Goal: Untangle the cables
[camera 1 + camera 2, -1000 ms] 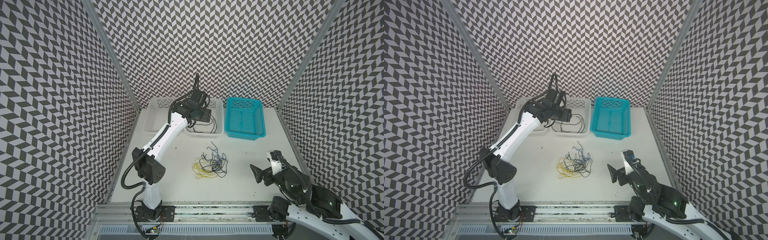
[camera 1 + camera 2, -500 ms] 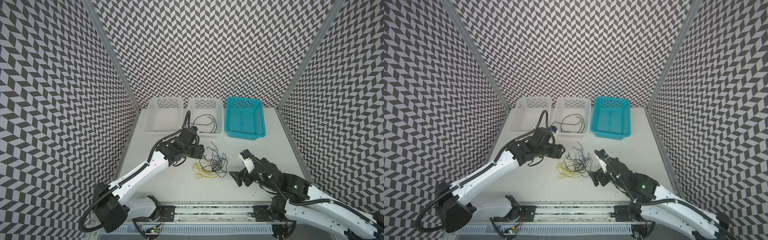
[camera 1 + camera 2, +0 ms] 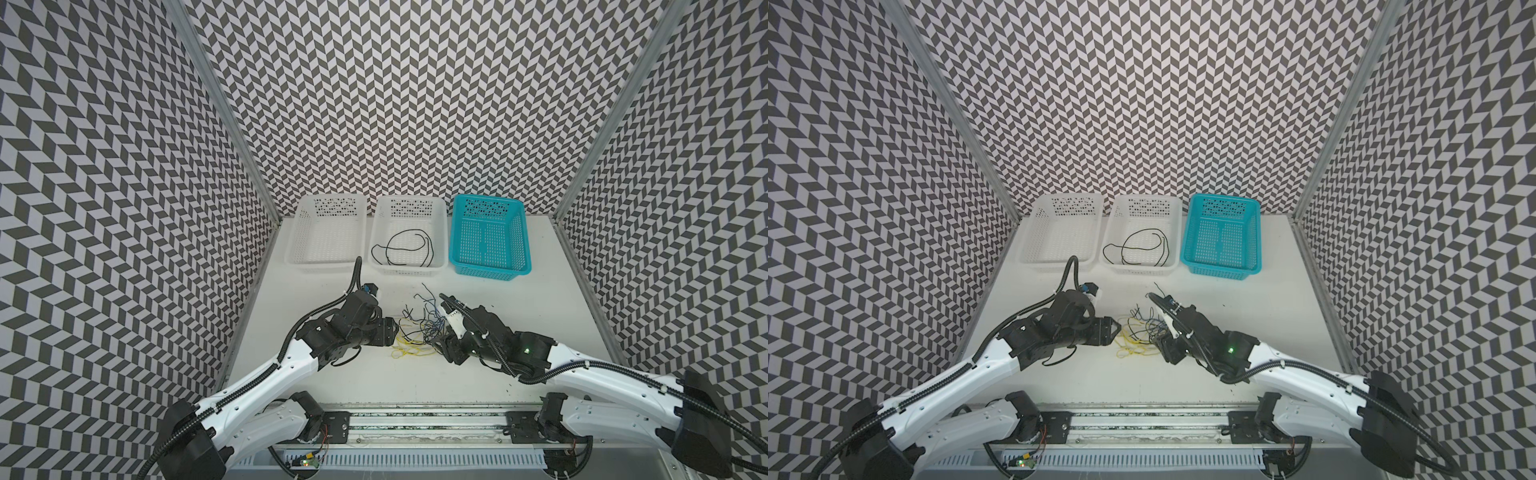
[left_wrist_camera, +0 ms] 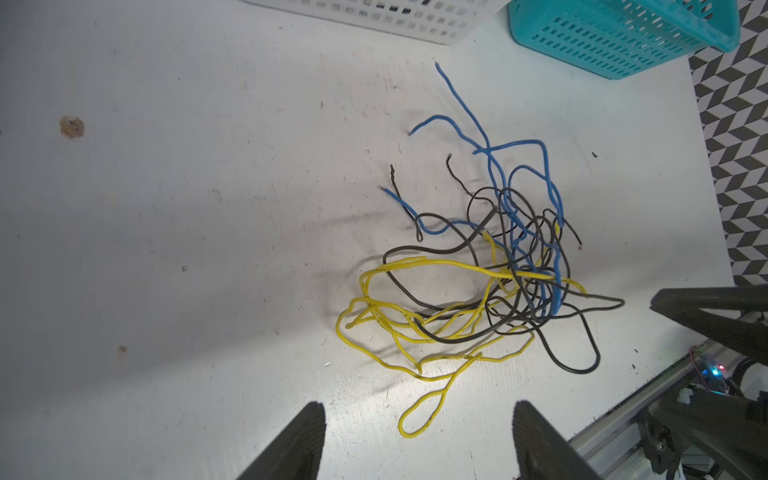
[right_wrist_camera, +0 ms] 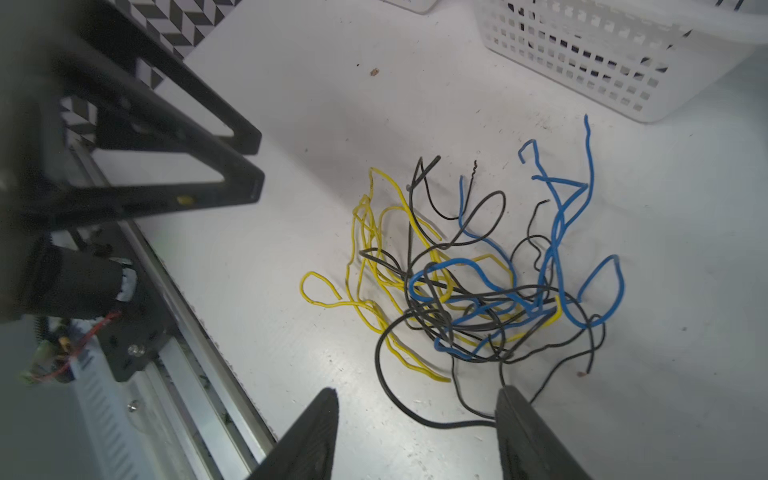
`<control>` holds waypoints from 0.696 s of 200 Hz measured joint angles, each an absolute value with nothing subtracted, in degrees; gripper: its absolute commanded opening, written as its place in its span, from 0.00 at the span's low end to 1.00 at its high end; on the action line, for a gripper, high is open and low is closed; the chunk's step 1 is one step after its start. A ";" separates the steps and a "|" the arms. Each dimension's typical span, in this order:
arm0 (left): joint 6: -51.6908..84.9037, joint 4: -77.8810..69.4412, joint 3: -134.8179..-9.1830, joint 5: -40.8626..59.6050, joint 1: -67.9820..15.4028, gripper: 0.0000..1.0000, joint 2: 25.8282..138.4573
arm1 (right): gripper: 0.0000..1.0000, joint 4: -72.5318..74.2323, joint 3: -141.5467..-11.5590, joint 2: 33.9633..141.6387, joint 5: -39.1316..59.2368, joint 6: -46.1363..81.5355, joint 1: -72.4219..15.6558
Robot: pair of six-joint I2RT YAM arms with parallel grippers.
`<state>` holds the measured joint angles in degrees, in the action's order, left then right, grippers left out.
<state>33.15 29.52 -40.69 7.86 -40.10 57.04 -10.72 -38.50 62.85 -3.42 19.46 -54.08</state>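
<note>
Table's (image 3: 540, 316) middle basket (image 3: 408, 271) holds black cable (image 3: 401, 233); left fingers (image 4: 299, 444) and right fingers (image 5: 311, 436) stand apart.

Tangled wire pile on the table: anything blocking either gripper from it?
Nothing visible. The open left gripper and open right gripper flank the tangle of thin black, yellow and blue wires on the white table; its outer loops reach between both fingertip pairs.

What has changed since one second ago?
The left hand came from above the middle white basket to the left of the tangled cables; the right hand advanced to their right. Both are open, nothing held. The tangle and the black cable in that basket stayed.
</note>
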 measured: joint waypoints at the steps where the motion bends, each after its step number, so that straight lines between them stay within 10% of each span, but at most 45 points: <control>1: 33.19 29.47 -40.62 7.86 -40.14 0.72 57.04 | 0.51 -10.68 -38.50 62.89 -3.40 19.49 -54.08; 62: 36.58 24.01 -36.58 8.12 -42.65 0.72 58.50 | 0.27 -6.48 -38.76 67.90 -1.78 20.99 -51.07; 139: 38.83 16.14 -33.61 9.65 -43.38 0.72 64.27 | 0.24 -2.98 -39.22 72.38 5.89 22.48 -47.35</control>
<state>38.83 16.14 -33.61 9.65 -43.38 64.27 -2.98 -39.22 72.38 5.89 22.48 -47.35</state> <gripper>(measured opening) 0.722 0.236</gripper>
